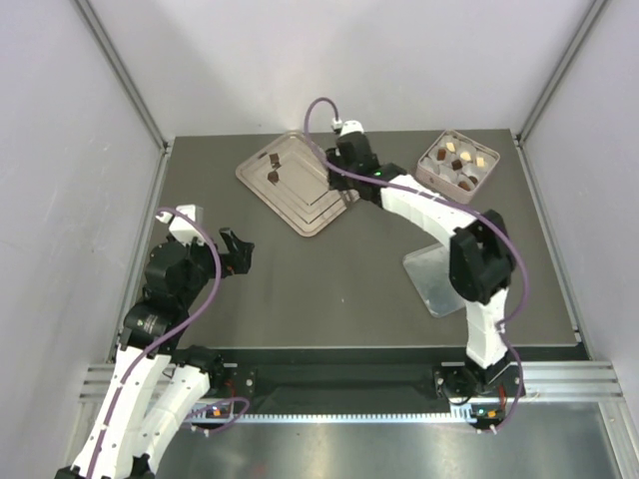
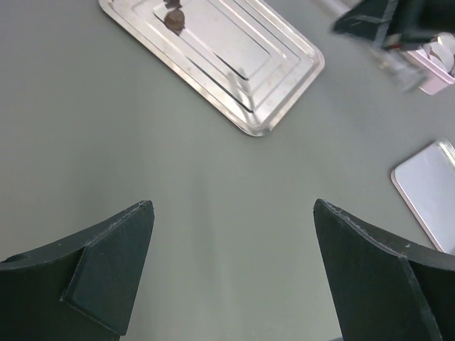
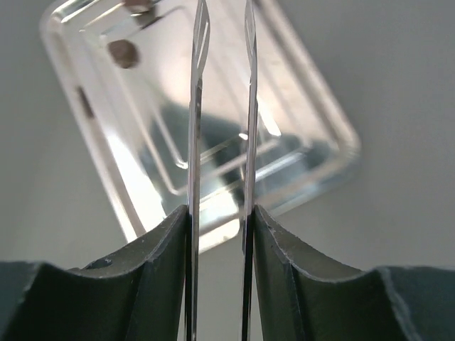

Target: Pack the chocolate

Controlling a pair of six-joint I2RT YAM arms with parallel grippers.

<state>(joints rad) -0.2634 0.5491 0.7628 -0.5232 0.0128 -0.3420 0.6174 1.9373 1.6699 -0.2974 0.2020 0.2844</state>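
Observation:
A dark brown chocolate piece point(image 1: 273, 176) lies at the far left of the silver tray point(image 1: 310, 215); a second small dark bit point(image 1: 272, 158) sits just beyond it. The piece also shows in the left wrist view point(image 2: 173, 19) and the right wrist view point(image 3: 122, 53). Several dark and pale pieces sit in the cups of the pink box point(image 1: 436, 178) at the back right. My right gripper point(image 1: 344, 183) hovers over the tray's right part; its thin metal blades point(image 3: 224, 14) stand a narrow gap apart with nothing between. My left gripper point(image 1: 237, 249) point(image 2: 233, 206) is wide open and empty over bare table.
A flat silver lid point(image 1: 434, 281) lies on the table under the right arm; it also shows in the left wrist view point(image 2: 426, 188). The tray point(image 2: 284, 92) lies ahead of the left gripper. White walls close in the table on three sides.

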